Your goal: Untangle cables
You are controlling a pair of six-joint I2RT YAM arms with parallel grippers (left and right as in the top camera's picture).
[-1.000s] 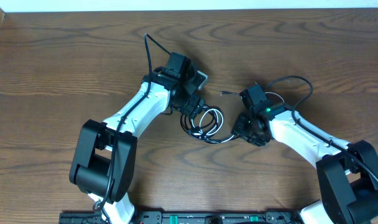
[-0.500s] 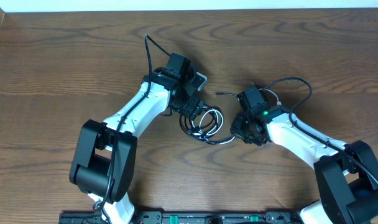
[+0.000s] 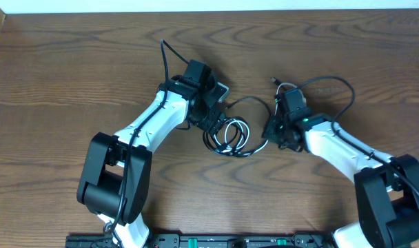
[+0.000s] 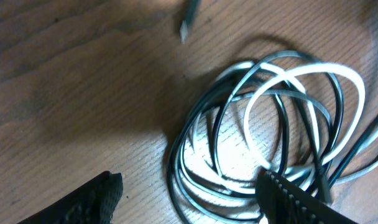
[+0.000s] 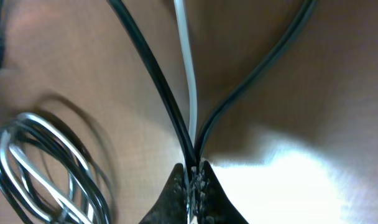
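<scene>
The jaws of the right gripper (image 5: pixel 194 179) are closed tight on the cables (image 3: pixel 228 134). In the right wrist view they pinch the white cable (image 5: pixel 185 68) together with 2 strands of the black cable (image 5: pixel 150 74), and the 3 strands spread upward from the pinch like a fan. To the left of them, a bundle of loops lies on the desk (image 3: pixel 72 62).

The jaws of the left gripper (image 4: pixel 189 199) stand wide open, low over the desk. One finger (image 4: pixel 83 200) is over bare wood, and the other finger (image 4: pixel 295 198) is over the lower edge of the loops. I cannot tell if it touches them. Black and white turns are mixed in this bundle, one over the other.

A small plug (image 4: pixel 188 18) lies apart from the loops, blurred. From overhead, the bundle lies between the 2 grippers, just beside the left one, and thin strands run from it to the right one
</scene>
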